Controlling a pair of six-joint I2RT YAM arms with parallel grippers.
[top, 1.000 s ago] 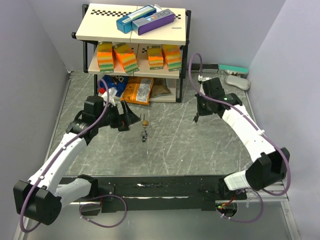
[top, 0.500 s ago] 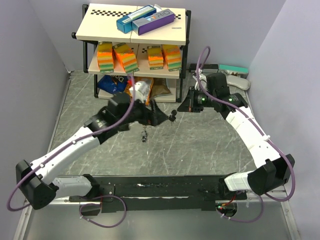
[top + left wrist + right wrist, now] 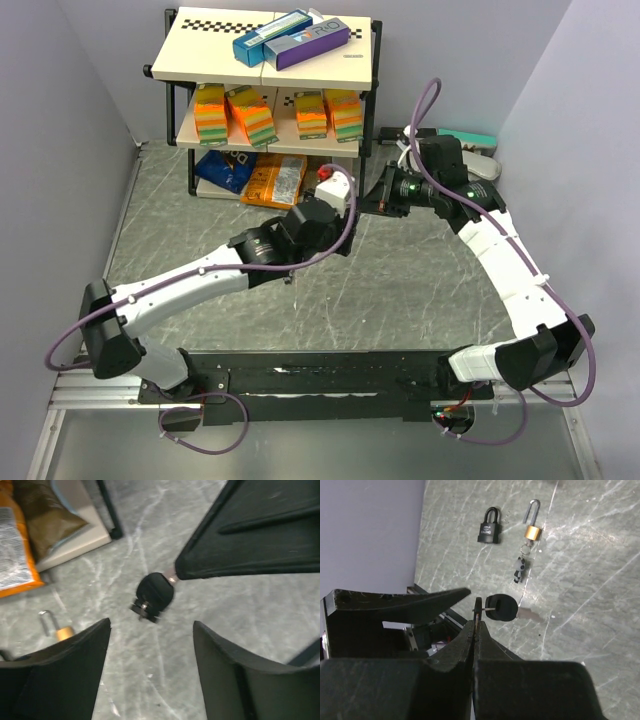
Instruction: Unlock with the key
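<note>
Left arm has swung off its own side of the table (image 3: 580, 580) and now reaches across the middle. The left tool (image 3: 150, 640) sits right in front of the right tool (image 3: 476, 615), where a second ago it was above the table near the brass padlock (image 3: 534, 530). The right arm has lifted and turned from pointing down at the table to holding level, offering the key (image 3: 502, 607). Right tool is clamped together on the thin metal end of the key, with the black head sticking out past the tips, in the air above the table. Left tool fingers (image 3: 75, 670) are apart but narrower than a second ago, and in the left wrist view the key head sits in line between them, not touched yet. This looks like a handover or regrasp of the key, with no insertion yet. Black padlock (image 3: 489, 527) and brass padlock lie near each other on the table, the brass one with a small figure charm hanging off it. Neither lock is held, and I cannot tell which one this key fits.
</note>
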